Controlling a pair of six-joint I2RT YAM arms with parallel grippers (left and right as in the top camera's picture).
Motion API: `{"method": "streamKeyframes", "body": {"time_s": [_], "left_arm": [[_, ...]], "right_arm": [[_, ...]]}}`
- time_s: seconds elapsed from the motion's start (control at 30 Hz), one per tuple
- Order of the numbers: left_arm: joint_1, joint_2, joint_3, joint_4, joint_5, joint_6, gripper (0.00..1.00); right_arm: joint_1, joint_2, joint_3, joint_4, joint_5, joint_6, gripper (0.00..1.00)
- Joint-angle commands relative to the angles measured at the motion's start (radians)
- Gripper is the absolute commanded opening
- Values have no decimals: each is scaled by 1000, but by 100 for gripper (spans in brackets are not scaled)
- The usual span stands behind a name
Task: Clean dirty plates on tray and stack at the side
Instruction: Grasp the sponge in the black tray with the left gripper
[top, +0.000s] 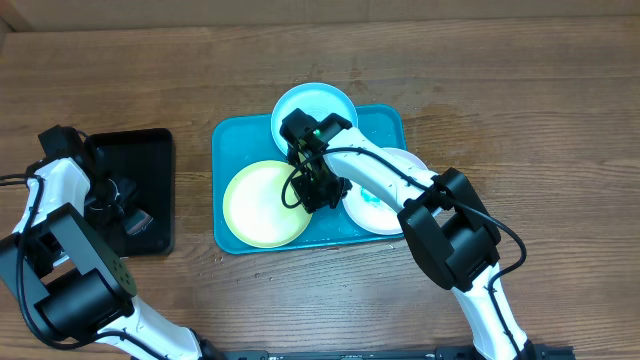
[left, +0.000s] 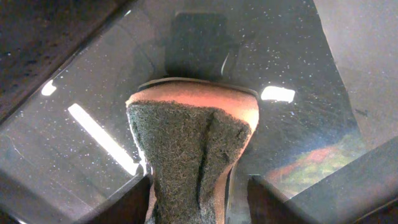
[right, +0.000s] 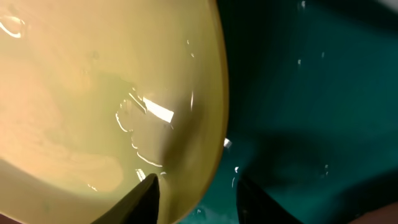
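The turquoise tray (top: 228, 140) holds three plates: a light blue plate (top: 330, 102) at the back, a yellow-green plate (top: 258, 205) at front left, and a white plate (top: 388, 212) with a teal smear at front right. My right gripper (top: 322, 190) is open and straddles the yellow-green plate's right rim (right: 205, 124). In the right wrist view (right: 198, 179) one finger is over the plate and the other over the tray floor (right: 311, 93). My left gripper (left: 199, 180) is closing on a sponge (left: 189, 137), orange with a dark scouring face, over the black tray (top: 150, 150).
The smaller black tray (left: 280, 50) lies on the wooden table (top: 520, 120) at the left, a little apart from the turquoise tray. The right arm reaches across the white plate. Bare wood lies right of and behind the turquoise tray.
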Motion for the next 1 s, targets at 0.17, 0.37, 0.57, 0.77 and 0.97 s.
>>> {"method": "streamKeyframes", "body": {"time_s": [0.17, 0.37, 0.57, 0.77, 0.97], "left_arm": [[-1, -5, 27, -23, 13, 7, 4], [-2, -31, 184, -167, 137, 78, 4], [-3, -80, 330, -288, 255, 121, 4], [-55, -89, 325, -355, 426, 233, 4], [-182, -89, 317, -370, 449, 365, 4]], "right_arm": [[4, 18, 4, 15, 2, 322, 57], [5, 18, 3, 61, 3, 470, 33], [5, 19, 3, 100, 4, 404, 7], [3, 19, 3, 129, 19, 121, 4], [-3, 18, 13, 111, 142, -50, 4]]}}
